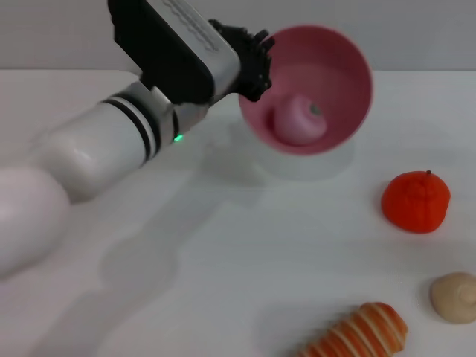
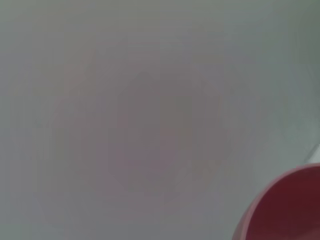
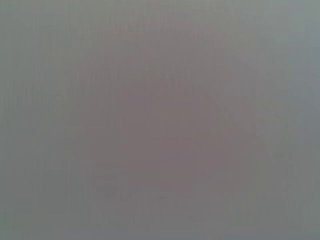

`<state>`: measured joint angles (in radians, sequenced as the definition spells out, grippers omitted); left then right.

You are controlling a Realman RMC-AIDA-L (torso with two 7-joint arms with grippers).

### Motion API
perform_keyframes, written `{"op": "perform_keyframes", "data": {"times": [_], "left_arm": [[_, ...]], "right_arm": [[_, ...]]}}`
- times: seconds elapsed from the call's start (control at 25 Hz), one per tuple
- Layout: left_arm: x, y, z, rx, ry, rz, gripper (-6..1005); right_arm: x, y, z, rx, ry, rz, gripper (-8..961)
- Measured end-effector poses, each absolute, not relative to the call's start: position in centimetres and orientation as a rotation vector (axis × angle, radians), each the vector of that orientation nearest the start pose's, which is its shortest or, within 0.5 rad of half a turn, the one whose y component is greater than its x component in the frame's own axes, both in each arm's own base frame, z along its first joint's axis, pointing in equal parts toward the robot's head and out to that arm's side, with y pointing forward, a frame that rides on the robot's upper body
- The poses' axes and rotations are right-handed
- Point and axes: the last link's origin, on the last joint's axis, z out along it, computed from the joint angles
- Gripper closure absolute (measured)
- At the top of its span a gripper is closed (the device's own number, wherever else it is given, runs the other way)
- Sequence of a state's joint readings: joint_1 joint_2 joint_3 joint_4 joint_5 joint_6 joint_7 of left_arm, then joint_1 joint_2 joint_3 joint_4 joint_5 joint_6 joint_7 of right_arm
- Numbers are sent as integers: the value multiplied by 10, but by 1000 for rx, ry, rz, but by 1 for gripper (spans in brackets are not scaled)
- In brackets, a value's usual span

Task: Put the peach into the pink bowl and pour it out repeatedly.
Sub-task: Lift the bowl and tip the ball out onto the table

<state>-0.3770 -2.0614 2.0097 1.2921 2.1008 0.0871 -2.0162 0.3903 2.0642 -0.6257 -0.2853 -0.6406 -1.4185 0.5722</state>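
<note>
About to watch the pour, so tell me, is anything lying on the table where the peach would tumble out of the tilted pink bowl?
Nothing visible. The small pale-pink toy peach sits in the glossy pink plastic bowl, held tilted by the left pincer. White table under its rim is bare; the orange-red round fruit lies off to the right.

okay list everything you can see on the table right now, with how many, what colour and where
pink bowl: one, pink, lifted and tipped toward the camera, far centre
peach: one, pale pink, inside the tipped bowl
round fruit: one, orange-red, on the table at right
lumpy ball: one, beige, near right edge
striped item: one, orange and cream, near edge, partly cut off
table: one, white
left gripper: black, gripping the bowl's rim
right gripper: not in view
</note>
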Motion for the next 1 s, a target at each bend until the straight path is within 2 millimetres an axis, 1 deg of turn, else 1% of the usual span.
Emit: {"op": "perform_keyframes", "data": {"times": [0.2,0.32,0.44,0.68,1.0], "left_arm": [[-110,357,-76,-2064,154,-361,939],[-108,353,-81,-2001,207,-371,939],[-107,349,-80,-1929,236,-395,938],[-111,332,-77,-1783,335,-424,937],[-114,327,-80,-1744,382,-434,936]], "right_arm": [[339,324,110,-1271,388,1036,498],[338,326,110,-1272,389,1037,498],[337,327,110,-1274,387,1041,498],[336,330,109,-1275,391,1039,498],[333,336,110,-1279,389,1039,498]]}}
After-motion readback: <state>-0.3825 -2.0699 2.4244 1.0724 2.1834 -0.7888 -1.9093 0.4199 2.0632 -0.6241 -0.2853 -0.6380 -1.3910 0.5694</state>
